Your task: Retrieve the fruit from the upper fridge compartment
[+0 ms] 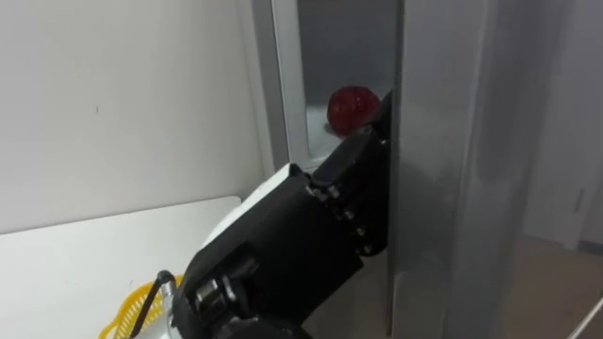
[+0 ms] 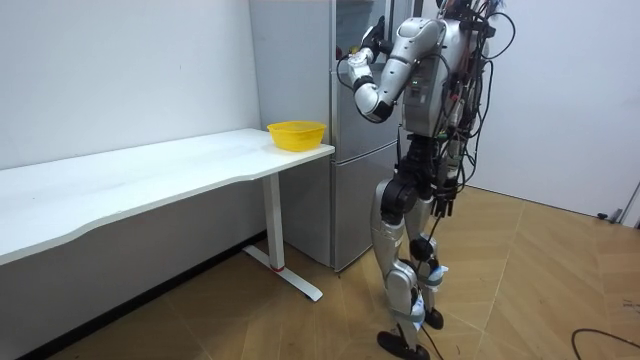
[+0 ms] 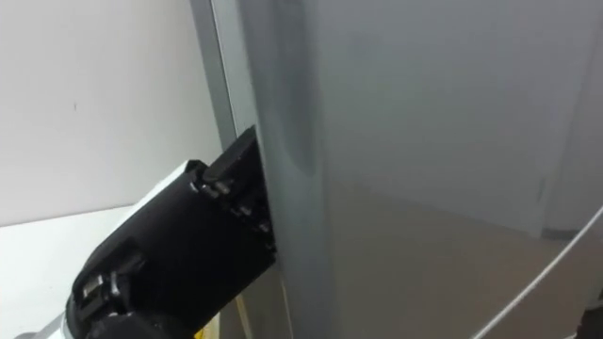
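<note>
Red round fruit point(image 1: 350, 107) inside upper fridge point(image 2: 350, 120), seen through gap beside door point(image 1: 443, 169); its right side hidden. Left hand point(image 1: 358, 188) in that gap, just beside fruit; fingers hidden behind door edge, grip impossible to tell, contact unclear. Yellow bowl point(image 2: 296, 133) at table point(image 2: 150, 180) end nearest fridge.

Eye views hug the fridge door point(image 1: 452, 141) — room view, farther, shares it.

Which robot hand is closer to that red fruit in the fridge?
Left. The left robot hand sits by the fridge door, just below the red fruit; the right one's place I cannot tell.
</note>
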You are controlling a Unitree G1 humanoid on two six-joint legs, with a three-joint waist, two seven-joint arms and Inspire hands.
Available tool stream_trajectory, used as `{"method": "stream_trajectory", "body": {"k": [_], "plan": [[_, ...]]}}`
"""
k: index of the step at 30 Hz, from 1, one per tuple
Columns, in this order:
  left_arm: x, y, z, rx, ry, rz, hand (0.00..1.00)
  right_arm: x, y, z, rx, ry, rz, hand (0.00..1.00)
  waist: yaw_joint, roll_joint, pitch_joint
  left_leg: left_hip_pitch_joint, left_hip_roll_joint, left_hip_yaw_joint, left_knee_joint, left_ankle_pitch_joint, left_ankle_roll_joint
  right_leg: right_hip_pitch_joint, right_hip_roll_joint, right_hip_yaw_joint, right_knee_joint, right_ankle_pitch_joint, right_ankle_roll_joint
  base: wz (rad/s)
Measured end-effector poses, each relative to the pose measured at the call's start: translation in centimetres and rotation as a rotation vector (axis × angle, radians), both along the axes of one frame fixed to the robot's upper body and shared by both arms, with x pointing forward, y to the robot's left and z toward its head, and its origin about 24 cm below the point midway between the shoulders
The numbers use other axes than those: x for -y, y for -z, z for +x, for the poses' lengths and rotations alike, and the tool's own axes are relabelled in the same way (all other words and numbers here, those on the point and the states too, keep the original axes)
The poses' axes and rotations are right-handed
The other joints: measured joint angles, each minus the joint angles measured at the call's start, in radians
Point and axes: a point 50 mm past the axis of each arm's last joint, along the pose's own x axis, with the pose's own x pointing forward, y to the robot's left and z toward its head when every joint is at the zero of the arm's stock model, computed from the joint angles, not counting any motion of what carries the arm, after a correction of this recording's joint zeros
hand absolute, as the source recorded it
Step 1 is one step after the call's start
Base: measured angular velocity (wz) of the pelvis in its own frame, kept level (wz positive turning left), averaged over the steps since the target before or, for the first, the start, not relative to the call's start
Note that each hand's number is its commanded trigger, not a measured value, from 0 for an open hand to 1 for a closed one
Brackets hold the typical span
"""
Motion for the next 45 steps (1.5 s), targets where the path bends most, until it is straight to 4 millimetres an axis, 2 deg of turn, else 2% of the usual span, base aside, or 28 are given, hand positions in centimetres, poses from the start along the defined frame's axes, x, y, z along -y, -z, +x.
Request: {"method": "stream_trajectory", "body": {"k": [13,17,19,23,28,32,37,45], "plan": [[0.2,0.1,-0.1,0.005,0.023,0.007,0.00,0.2,-0.1,0.2,0.012,-0.004,-0.007,0.00,-0.011,-0.001,0.0009,0.000,0.004,0.013,0.000,0.000,0.000,-0.014,0.004,0.011,0.013,0.001,-0.002,-0.03],[0.2,0.1,-0.1,0.006,0.023,0.007,0.00,0.1,-0.1,0.4,0.016,-0.003,0.000,0.00,-0.020,-0.003,0.0014,0.006,0.009,0.051,-0.002,0.000,0.000,-0.027,0.011,0.042,0.015,0.007,-0.004,-0.21],[0.2,0.1,-0.1,0.006,0.024,0.008,0.00,0.1,-0.1,0.3,0.011,-0.002,0.004,0.00,-0.022,-0.003,0.0015,0.006,0.011,0.053,-0.002,0.000,0.000,-0.027,0.015,0.056,0.015,0.010,-0.005,-0.21],[0.4,0.1,-0.2,0.010,0.030,0.005,0.00,0.4,-0.1,0.3,0.014,0.006,0.001,0.00,-0.050,-0.002,0.0016,0.009,0.012,0.076,-0.002,0.000,0.000,-0.032,0.020,0.074,0.012,0.010,-0.005,-0.10],[0.8,0.1,-0.3,0.008,0.049,0.007,0.00,0.9,-0.3,0.2,0.017,0.028,-0.011,0.00,-0.074,0.007,0.0010,0.014,0.012,0.078,-0.002,0.000,0.000,-0.030,0.025,0.088,0.012,0.013,-0.007,-0.09],[1.5,-0.1,-0.4,0.022,0.086,0.013,0.00,1.1,-0.4,0.5,0.036,0.055,-0.017,0.00,-0.080,0.017,0.0005,0.016,0.014,0.101,-0.002,0.000,0.000,-0.044,0.029,0.108,0.014,0.016,-0.009,-0.16],[2.0,-1.1,-0.3,0.073,0.110,0.018,0.00,1.1,-0.4,0.5,0.051,0.081,-0.013,0.00,-0.103,0.019,0.0015,0.015,0.014,0.106,-0.002,0.000,0.000,-0.050,0.031,0.114,0.013,0.017,-0.011,-0.07],[2.2,-1.4,-0.3,0.090,0.126,0.028,0.00,1.1,-0.4,0.4,0.046,0.082,-0.012,0.00,-0.110,0.021,0.0002,0.014,0.017,0.132,-0.007,0.000,0.000,-0.063,0.039,0.144,0.014,0.019,-0.014,-0.13]]}}
